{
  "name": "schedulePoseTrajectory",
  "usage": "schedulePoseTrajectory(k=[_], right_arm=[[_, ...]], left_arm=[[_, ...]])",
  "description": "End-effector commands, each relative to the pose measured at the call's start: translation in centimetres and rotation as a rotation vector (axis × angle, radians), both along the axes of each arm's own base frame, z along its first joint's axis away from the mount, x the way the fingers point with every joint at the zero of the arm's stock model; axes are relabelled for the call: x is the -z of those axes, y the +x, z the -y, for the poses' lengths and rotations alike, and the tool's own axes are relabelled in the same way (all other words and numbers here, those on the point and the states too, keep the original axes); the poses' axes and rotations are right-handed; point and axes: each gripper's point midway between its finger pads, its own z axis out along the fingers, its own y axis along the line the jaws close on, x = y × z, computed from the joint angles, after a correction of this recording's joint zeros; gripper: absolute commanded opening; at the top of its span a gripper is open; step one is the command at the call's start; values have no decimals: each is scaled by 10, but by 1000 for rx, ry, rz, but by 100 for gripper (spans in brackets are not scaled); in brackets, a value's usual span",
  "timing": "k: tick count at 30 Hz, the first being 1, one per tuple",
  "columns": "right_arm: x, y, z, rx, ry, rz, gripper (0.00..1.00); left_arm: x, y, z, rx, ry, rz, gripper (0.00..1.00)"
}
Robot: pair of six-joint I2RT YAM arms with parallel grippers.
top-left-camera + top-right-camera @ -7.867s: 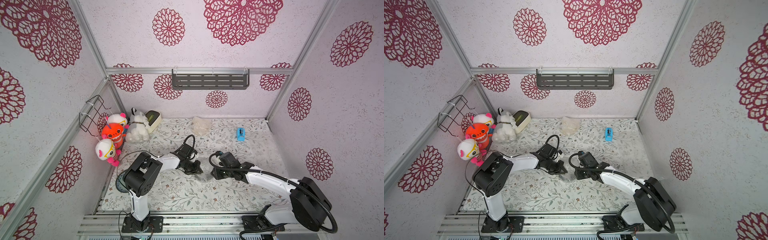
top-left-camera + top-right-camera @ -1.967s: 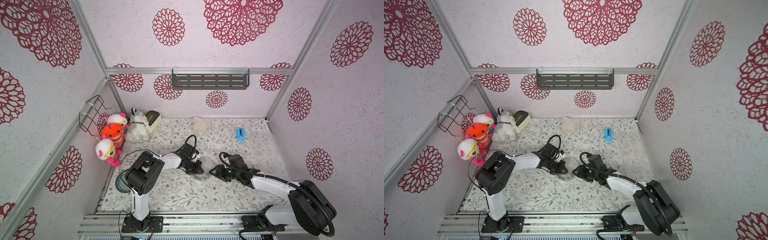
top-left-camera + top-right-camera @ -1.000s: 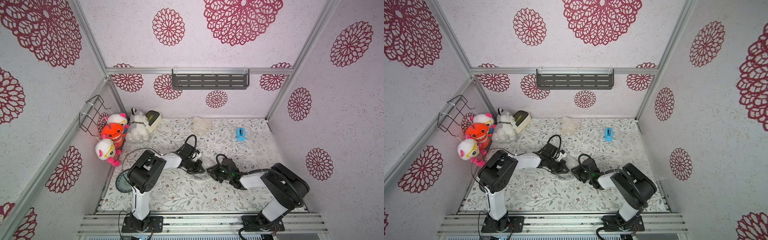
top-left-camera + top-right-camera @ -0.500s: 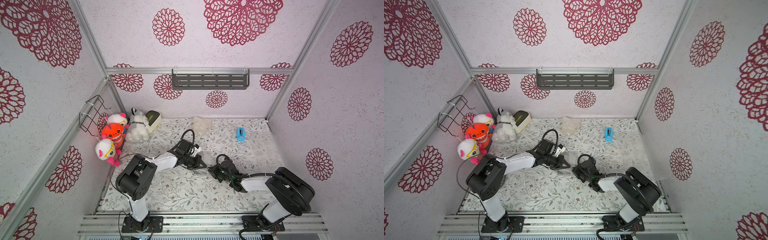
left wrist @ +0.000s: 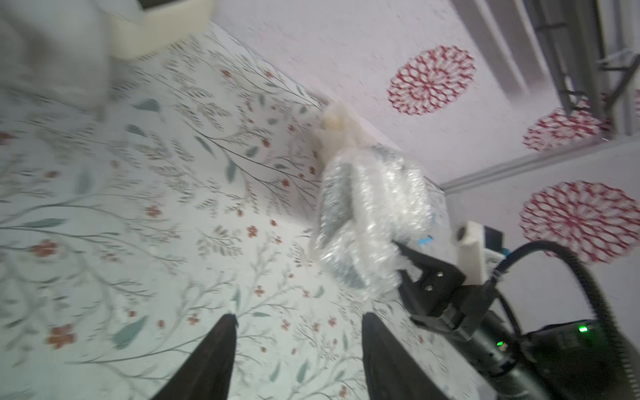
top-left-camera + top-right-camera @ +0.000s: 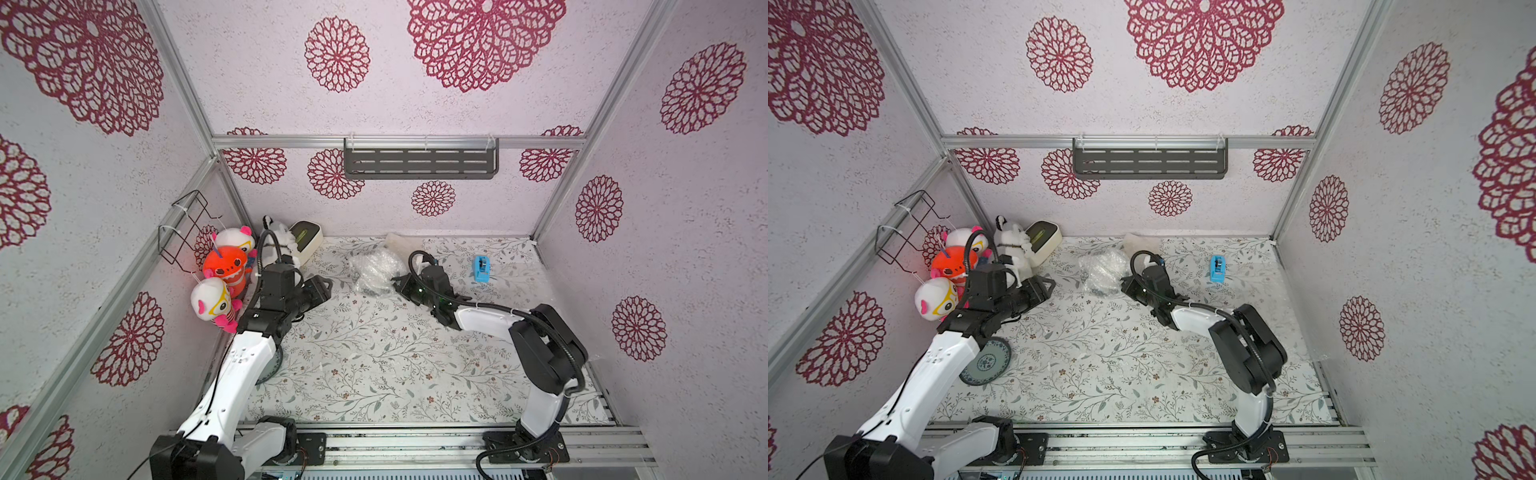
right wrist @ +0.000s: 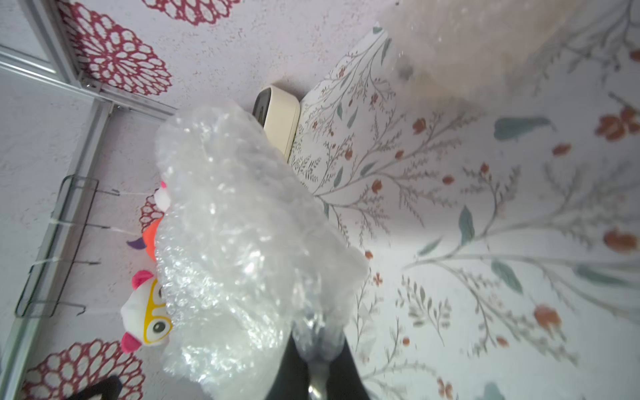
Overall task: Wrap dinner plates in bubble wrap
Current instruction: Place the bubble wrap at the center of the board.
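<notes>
A crumpled bundle of clear bubble wrap (image 6: 373,270) (image 6: 1101,269) hangs from my right gripper, in the air over the back of the table, with something dark showing through it. My right gripper (image 6: 398,283) (image 6: 1126,287) (image 7: 318,346) is shut on a pinched edge of this bubble wrap (image 7: 242,242). My left gripper (image 6: 326,286) (image 6: 1050,286) (image 5: 299,317) stands open and empty, left of the bundle (image 5: 370,221) and apart from it. A grey-teal dinner plate (image 6: 986,365) lies near the left wall, half hidden under my left arm. A second, cream-tinted wrapped bundle (image 6: 398,242) (image 6: 1136,241) sits by the back wall.
A blue tape dispenser (image 6: 482,269) (image 6: 1217,268) stands at the back right. A cream box (image 6: 308,237) (image 6: 1044,240) and plush toys (image 6: 224,266) (image 6: 951,266) crowd the back left corner. A wire rack (image 6: 185,232) juts from the left wall.
My left gripper has opened, let go of the bundle and drawn back to the left. My right gripper has shut on the wrap and moved the bundle toward the back wall.
</notes>
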Motion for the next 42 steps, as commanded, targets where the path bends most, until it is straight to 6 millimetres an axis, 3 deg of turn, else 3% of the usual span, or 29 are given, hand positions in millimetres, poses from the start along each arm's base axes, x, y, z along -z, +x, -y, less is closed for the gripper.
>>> schedulePoseTrajectory(k=[1,4,8,12,15,17,19,24,25,26,28,30,35,37,39,42], right_arm=[[-12,30,-17,-64,-45,56,0],[-10,60,-46,-103,23,63,0],[13,93,-80,-93,24,12,0],[57,122,-83,64,25,-64,0],[77,139,-81,163,17,-66,3],[79,144,-82,178,10,-60,18],[64,143,-79,170,-33,-30,31],[8,105,-45,138,-194,99,70],[-2,92,-30,140,-219,111,77],[-11,77,-12,140,-246,120,97],[-27,48,27,143,-302,139,99],[-20,17,89,165,-420,95,99],[38,-70,314,338,-761,-252,99],[58,-101,382,420,-792,-390,99],[77,-122,430,505,-739,-497,99],[106,-140,461,537,-718,-611,99]], left_arm=[[17,-14,-47,-165,151,-58,70],[21,-14,-60,-207,157,-64,76],[29,-2,-63,-208,133,-70,85],[51,17,-58,-180,112,-138,99],[66,29,-53,-169,84,-186,98],[71,35,-51,-171,69,-198,98],[75,37,-52,-175,73,-211,98],[83,29,-62,-214,116,-228,98],[85,28,-63,-219,120,-235,98],[87,27,-65,-223,125,-242,98],[91,26,-68,-222,133,-263,98],[93,25,-72,-246,117,-279,98],[92,21,-83,-305,92,-242,98],[88,20,-81,-295,81,-203,98],[83,20,-79,-288,62,-150,98],[77,20,-69,-256,11,-93,98]])
